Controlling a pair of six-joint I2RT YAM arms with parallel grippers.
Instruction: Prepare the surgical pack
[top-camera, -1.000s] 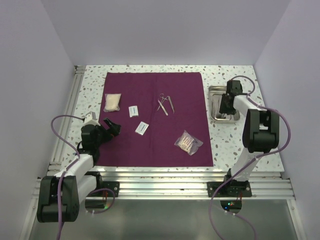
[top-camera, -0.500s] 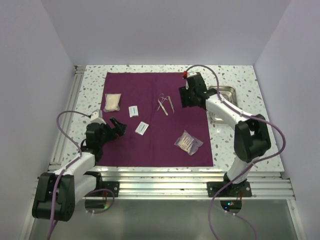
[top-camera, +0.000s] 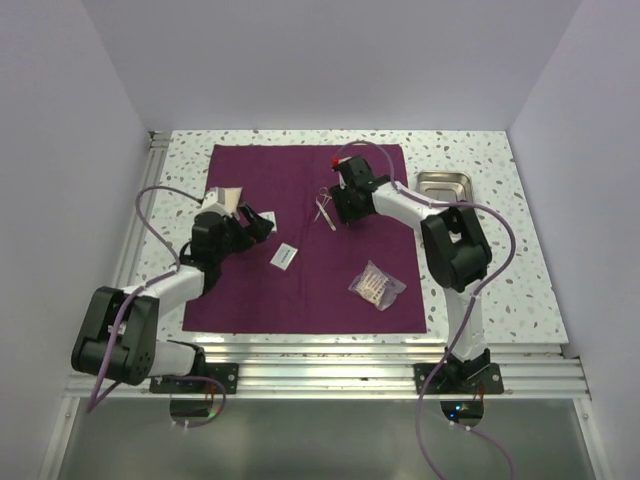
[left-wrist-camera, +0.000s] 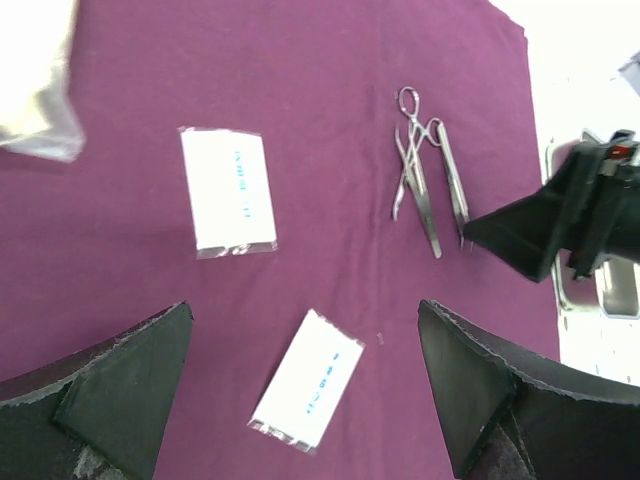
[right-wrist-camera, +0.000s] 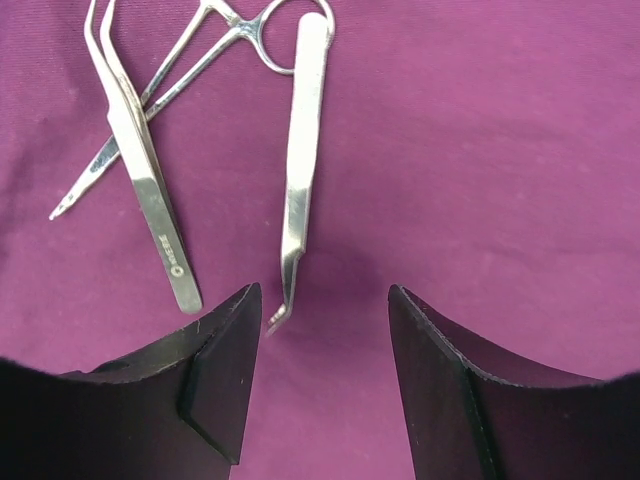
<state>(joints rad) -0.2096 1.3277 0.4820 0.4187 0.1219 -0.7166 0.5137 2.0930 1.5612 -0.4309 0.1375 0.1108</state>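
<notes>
Surgical pack (top-camera: 310, 290) = plum drape, spread flat in the middle of the table, not folded, with kit lying loose on top. My read: everything is laid out on the open sheet to be picked up and put in the steel tray.

My right pincer (right-wrist-camera: 320, 300) hangs low over the steel instruments (top-camera: 328, 207) near the far middle of the drape. Its jaws are partway apart and grip nothing. The curved-tip tweezers (right-wrist-camera: 300, 180) point into the gap between them, so this looks like lining up on that piece, or just having let it go; can't tell which. Straight tweezers (right-wrist-camera: 150, 215) and ring-handled forceps (right-wrist-camera: 200, 50) lie just beside it and cross each other, so they are easy to snag.

My left pincer (left-wrist-camera: 305, 310) is spread as wide as it goes and empty, over the left part of the drape, aimed between the two white sachets (left-wrist-camera: 228, 190).

Around:
- Gauze packet (top-camera: 225, 200) at the left edge, partly behind my left arm.
- Clear bag (top-camera: 377, 284) towards the near right.
- Steel tray (top-camera: 445, 183) off the drape on the right.

In the way: the two pincers are near each other.
</notes>
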